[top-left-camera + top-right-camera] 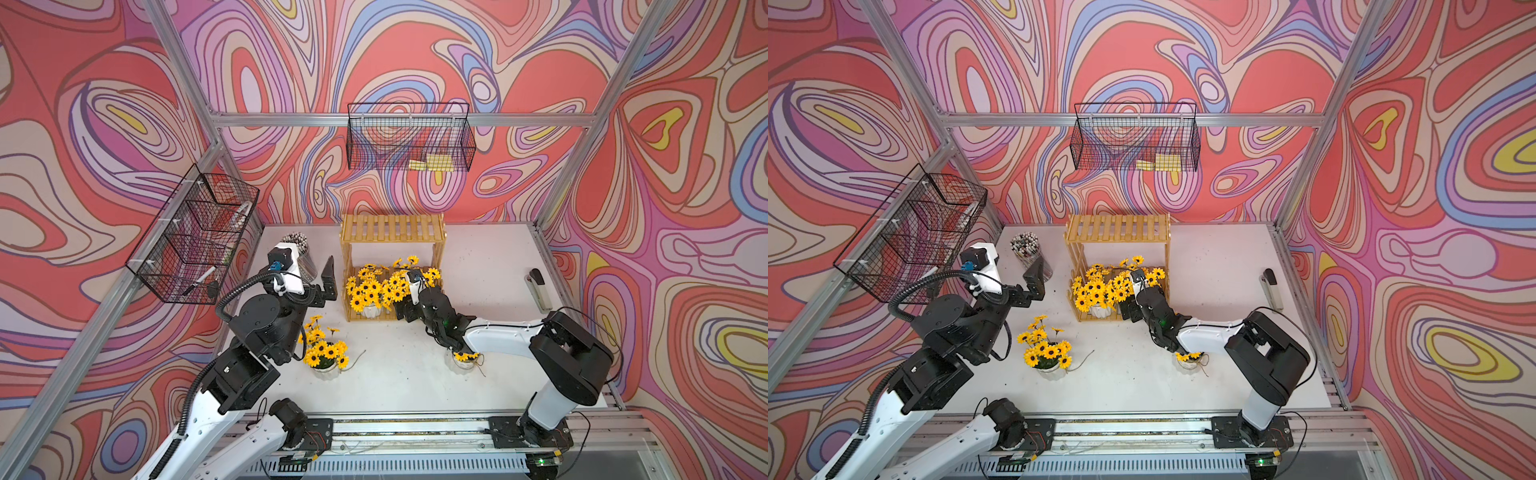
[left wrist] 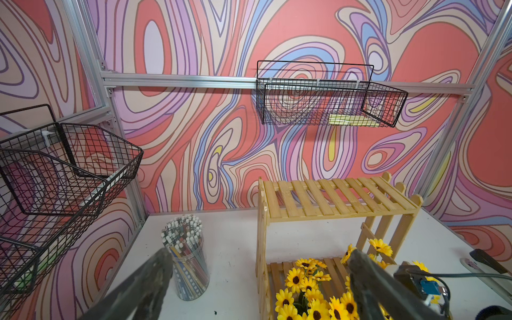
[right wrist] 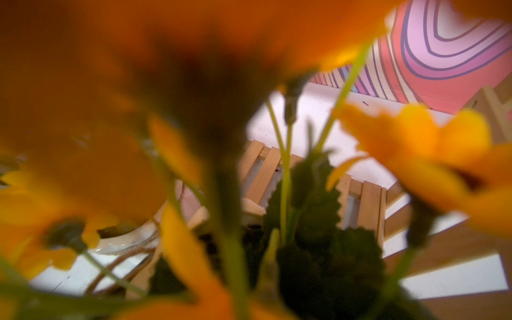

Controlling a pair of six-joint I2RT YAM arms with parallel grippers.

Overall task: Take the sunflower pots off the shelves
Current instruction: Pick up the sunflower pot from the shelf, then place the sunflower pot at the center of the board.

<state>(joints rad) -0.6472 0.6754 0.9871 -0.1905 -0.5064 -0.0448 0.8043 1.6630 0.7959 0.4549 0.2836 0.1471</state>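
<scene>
White ribbed ceramic sunflower pots (image 1: pixel 370 311), lower tier, yellowish slatted wooden rack (image 1: pixel 392 227): reached by right gripper (image 1: pixel 406 311) for removal, its closure untellable behind blooms; left gripper (image 1: pixel 329 279) held apart, empty.

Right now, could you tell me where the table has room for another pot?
Bare table lies between the two pots on it, before the shelves, and between shelves and stapler. The lower tier is crowded: flowers, with the right gripper among them.
</scene>
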